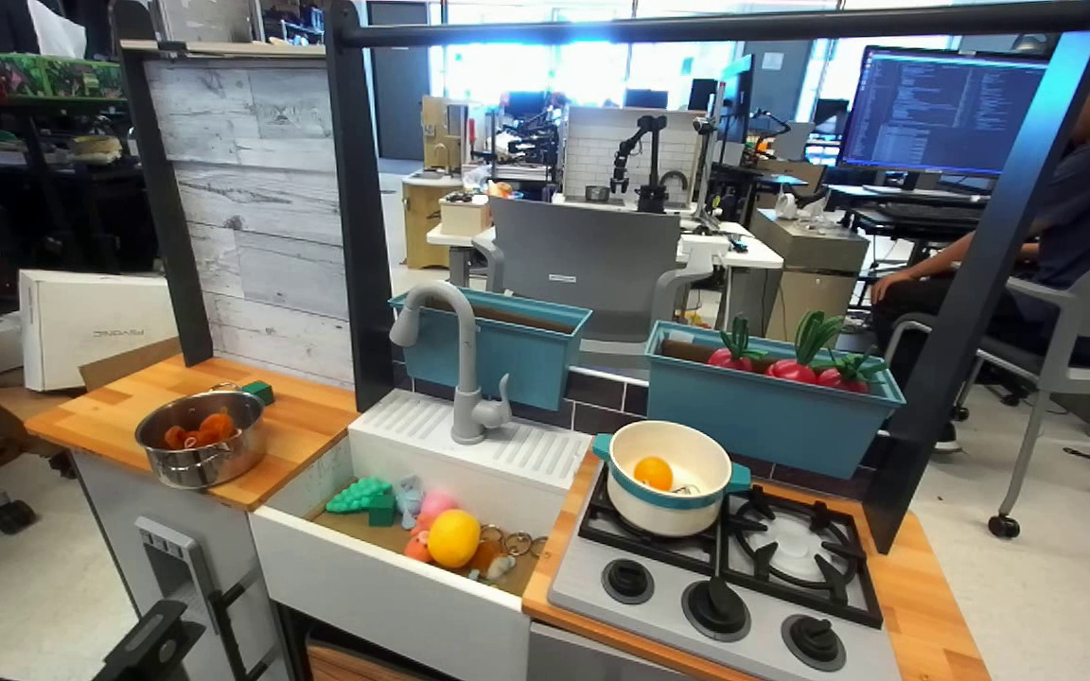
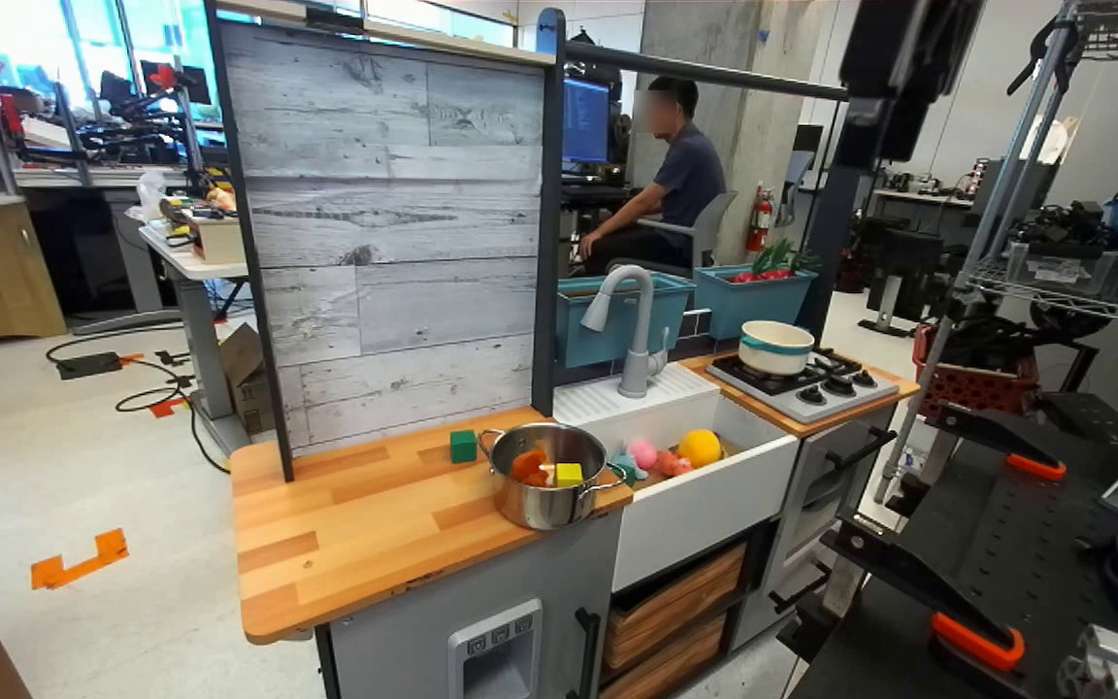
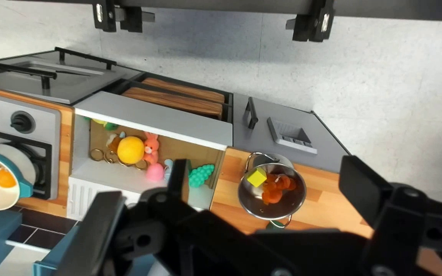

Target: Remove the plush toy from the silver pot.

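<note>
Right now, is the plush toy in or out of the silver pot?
In: the wrist view shows the orange-red plush toy lying inside the silver pot, along with a yellow block.

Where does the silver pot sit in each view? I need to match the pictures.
In an exterior view: silver pot, left side, below mid-height.
In an exterior view: silver pot, horizontally centered, below mid-height.
Wrist view: silver pot, right of center, below mid-height.
Shared landmark: yellow ball in the sink.
</note>
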{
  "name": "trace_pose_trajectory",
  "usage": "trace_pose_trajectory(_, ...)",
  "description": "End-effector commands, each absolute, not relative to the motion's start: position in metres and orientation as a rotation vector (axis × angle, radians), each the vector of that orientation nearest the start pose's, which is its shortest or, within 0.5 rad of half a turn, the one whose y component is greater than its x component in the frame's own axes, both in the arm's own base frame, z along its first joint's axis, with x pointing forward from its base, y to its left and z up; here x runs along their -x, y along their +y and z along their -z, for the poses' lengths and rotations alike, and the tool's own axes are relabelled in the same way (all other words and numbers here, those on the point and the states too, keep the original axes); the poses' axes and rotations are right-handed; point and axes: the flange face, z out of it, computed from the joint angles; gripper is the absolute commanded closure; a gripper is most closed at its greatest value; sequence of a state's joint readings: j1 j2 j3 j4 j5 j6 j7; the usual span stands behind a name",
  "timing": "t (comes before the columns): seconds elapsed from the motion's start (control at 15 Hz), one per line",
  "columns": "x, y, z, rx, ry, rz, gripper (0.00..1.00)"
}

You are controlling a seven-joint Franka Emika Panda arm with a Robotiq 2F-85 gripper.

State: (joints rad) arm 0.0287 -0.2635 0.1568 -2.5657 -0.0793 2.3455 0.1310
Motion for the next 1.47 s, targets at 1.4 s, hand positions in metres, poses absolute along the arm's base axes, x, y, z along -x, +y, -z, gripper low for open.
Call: trace_pose_trajectory(1.4, -0.640, 0.121, -0.114, 3.113, -0.197, -0.325, 0.00)
